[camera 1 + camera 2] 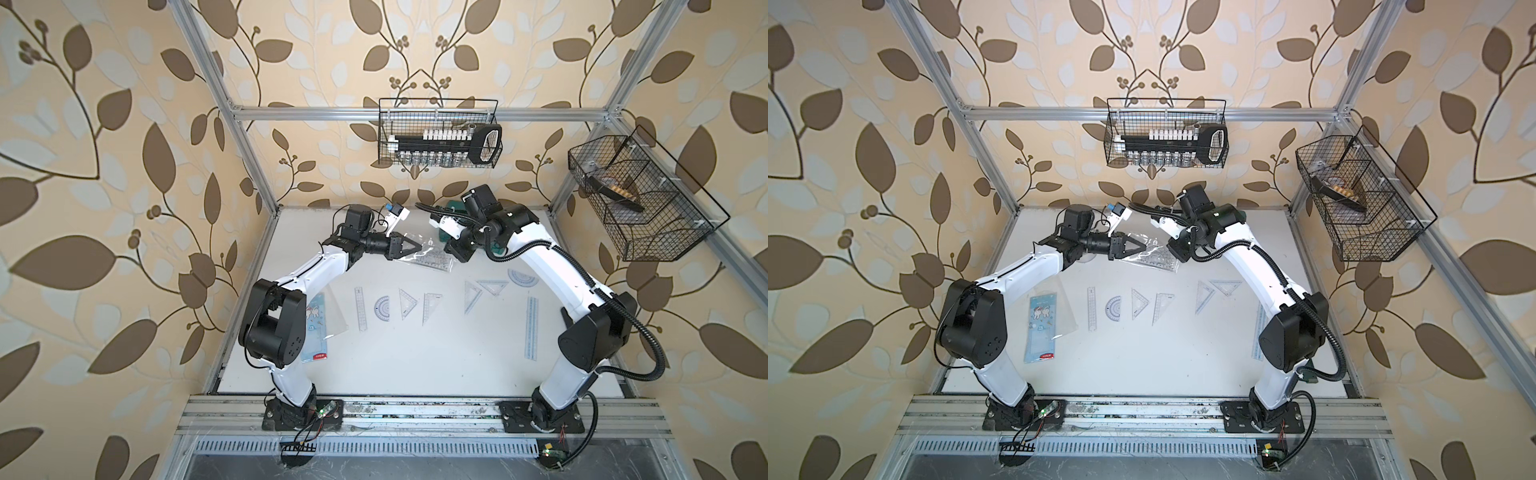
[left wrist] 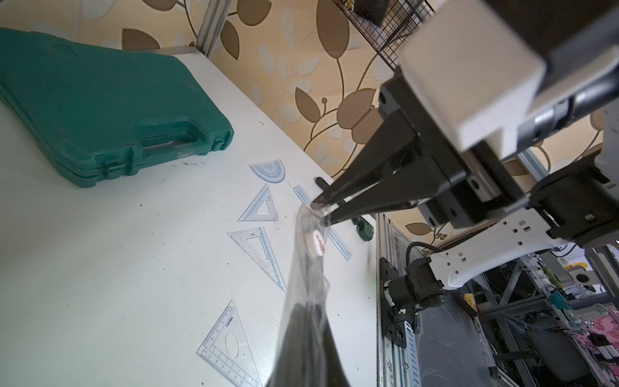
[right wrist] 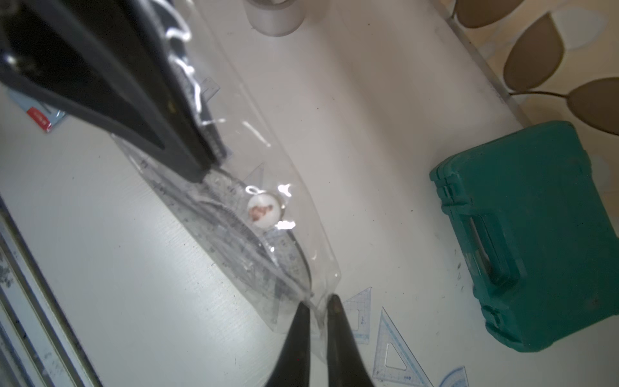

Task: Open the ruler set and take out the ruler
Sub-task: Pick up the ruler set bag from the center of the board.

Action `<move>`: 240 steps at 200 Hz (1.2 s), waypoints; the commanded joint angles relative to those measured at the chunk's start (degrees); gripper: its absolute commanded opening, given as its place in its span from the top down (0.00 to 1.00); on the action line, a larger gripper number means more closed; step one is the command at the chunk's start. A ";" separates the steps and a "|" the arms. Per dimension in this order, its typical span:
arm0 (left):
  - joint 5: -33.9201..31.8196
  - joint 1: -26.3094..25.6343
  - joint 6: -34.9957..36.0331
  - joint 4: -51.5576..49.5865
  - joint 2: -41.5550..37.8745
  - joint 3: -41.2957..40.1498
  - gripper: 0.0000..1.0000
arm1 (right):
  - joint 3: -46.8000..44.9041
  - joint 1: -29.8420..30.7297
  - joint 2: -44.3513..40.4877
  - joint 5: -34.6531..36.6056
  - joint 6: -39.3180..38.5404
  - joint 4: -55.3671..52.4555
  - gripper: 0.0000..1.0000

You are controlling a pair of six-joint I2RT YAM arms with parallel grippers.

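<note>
The left hand (image 1: pixel 419 248) is clamped on one end of the ruler set (image 1: pixel 424 261), a clear sleeve stretched well above the tabletop (image 1: pixel 415 365) in the upper middle of both top views. At the sleeve's opposite corner, the right hand (image 3: pixel 317 301) has its tips narrowly apart with film between them. I cannot tell whether they bite it.

If that corner is loose, the sleeve would hang from the left hand alone and sag, and its contents could slide to one end. If both hands pull, the thin, slick film may stretch, tear or slip free. Whether the white snap (image 3: pixel 264 209) at mid-sleeve is fastened is unclear. The hands are close enough to knock each other.

From frame left lie a printed pack (image 1: pixel 316 328), a straight ruler (image 1: pixel 361 309), a protractor (image 1: pixel 381 309), set squares (image 1: pixel 406 303) and a long ruler (image 1: pixel 532 328). Anything dropped could mingle with them. A green case (image 3: pixel 536 234) crowds the right arm's side.
</note>
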 commanded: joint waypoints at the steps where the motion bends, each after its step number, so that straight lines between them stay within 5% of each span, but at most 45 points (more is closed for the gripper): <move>1: -0.85 -0.09 -2.33 4.35 -3.11 -1.11 1.00 | -2.65 -0.03 -4.47 2.81 4.91 8.33 0.77; 40: -4.90 -0.09 -4.47 6.38 -5.09 -3.12 1.00 | -9.50 0.31 -9.86 3.75 11.49 18.05 0.44; 80: -20.70 -0.08 -11.78 17.10 -12.21 -11.08 1.00 | -20.43 -0.07 -14.92 0.83 24.41 28.69 0.21; 148: -34.28 -0.09 -25.57 41.75 -20.65 -24.54 1.00 | -45.38 -0.80 -20.38 -11.21 59.24 68.25 0.15; 240: -39.38 -1.94 -35.25 56.56 -21.75 -30.86 1.00 | -44.24 0.86 -6.75 -21.09 78.21 100.86 0.17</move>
